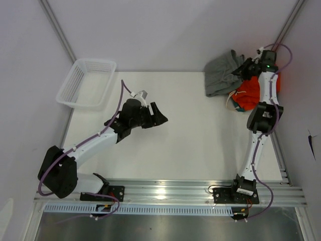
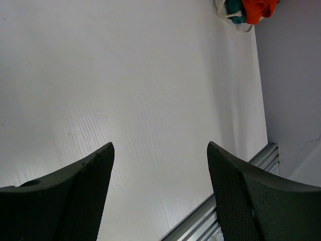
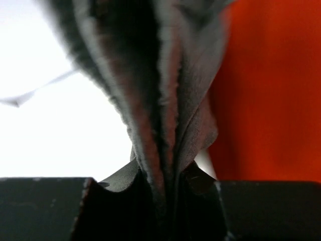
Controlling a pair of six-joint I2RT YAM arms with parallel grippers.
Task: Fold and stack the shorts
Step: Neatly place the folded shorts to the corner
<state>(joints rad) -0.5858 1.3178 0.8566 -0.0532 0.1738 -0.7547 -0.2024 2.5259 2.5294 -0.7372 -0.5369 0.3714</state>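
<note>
The grey shorts [image 1: 220, 73] hang above the far right part of the table. My right gripper [image 1: 242, 70] is shut on a fold of them; in the right wrist view the grey cloth [image 3: 160, 90] rises pinched between the two fingers. My left gripper [image 1: 159, 115] is open and empty over the middle left of the table; its fingertips [image 2: 98, 170] stand wide apart above bare white surface.
An orange garment [image 1: 249, 94] with white drawstring lies just right of the shorts, under my right arm; it also shows in the left wrist view [image 2: 258, 9] and the right wrist view [image 3: 271, 90]. A white mesh basket [image 1: 86, 83] stands far left.
</note>
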